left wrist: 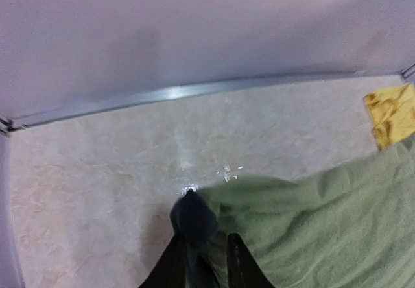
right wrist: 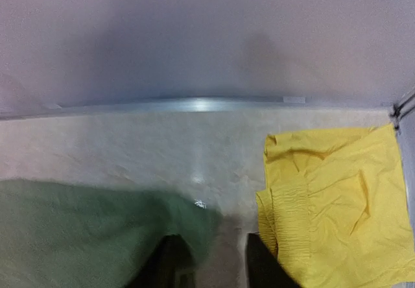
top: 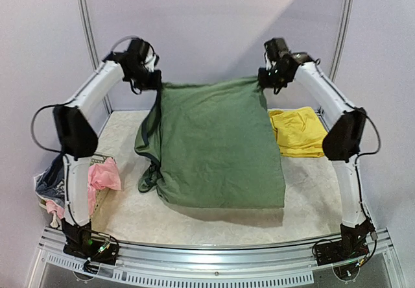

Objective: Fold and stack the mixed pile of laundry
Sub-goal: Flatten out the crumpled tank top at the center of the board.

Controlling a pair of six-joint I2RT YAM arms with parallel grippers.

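Note:
The olive-green top (top: 217, 145) hangs spread between both grippers, its far edge lifted and its near edge low over the table. My left gripper (top: 148, 74) is partly open at its dark-trimmed left corner (left wrist: 193, 218); green cloth (left wrist: 311, 223) trails to the right. My right gripper (top: 269, 77) holds the right corner; green cloth (right wrist: 97, 229) covers its left finger (right wrist: 170, 262), and a gap shows beside its right finger (right wrist: 266, 265). The yellow shorts (top: 298, 131) lie flat at the right rear, and also show in the right wrist view (right wrist: 337, 204) and the left wrist view (left wrist: 392, 113).
A pale mesh basket (top: 97, 197) stands at the table's near left, beside the left arm. A pink piece (top: 104, 174) and a blue-grey piece (top: 52, 181) hang out of it. A metal rail (right wrist: 194, 104) runs along the table's far edge under the wall.

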